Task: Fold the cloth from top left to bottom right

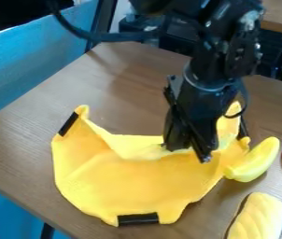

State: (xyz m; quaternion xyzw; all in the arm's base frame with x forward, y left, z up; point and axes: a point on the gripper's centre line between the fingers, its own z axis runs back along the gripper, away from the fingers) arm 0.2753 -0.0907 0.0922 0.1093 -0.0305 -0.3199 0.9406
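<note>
Camera view: the yellow cloth (131, 179) is rumpled along its top edge; the gripper (188, 153) is pointed downward there, its fingers nearly closed.

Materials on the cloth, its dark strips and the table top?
Cloth: woven or felt-like fabric, matte and soft; it creases and folds with no shine. Dark strips at its edge: possibly tape or hook-and-loop, since they lie as flat, straight-sided patches. Table top: wood or wood-look laminate, satin, by its brown streaky grain; which one is unclear.
</note>
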